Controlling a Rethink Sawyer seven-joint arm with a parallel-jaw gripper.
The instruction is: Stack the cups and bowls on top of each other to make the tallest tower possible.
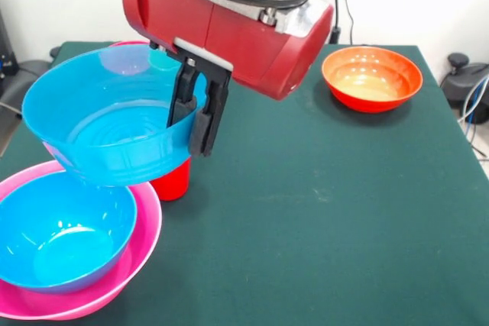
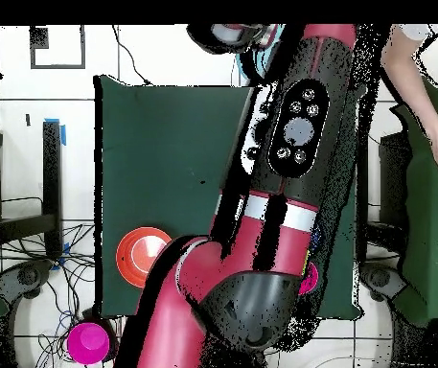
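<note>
Gripper [image 1: 197,116], jaws clamped on rim of light-blue bowl [image 1: 107,116], held aloft; tower [image 1: 72,246] lies below-left w/ red cup [image 1: 171,181] beneath.

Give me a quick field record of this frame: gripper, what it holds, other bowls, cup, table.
gripper: shut on the rim of the light blue bowl
held bowl: light blue bowl, lifted and tilted, above the red cup
red cup: upright on the cloth, mostly hidden behind the held bowl
tower: blue bowl nested in the hot-pink bowl, front view's lower left
orange bowl: alone, far side of the front view
table: green cloth
person: arm at the overhead view's edge
</note>
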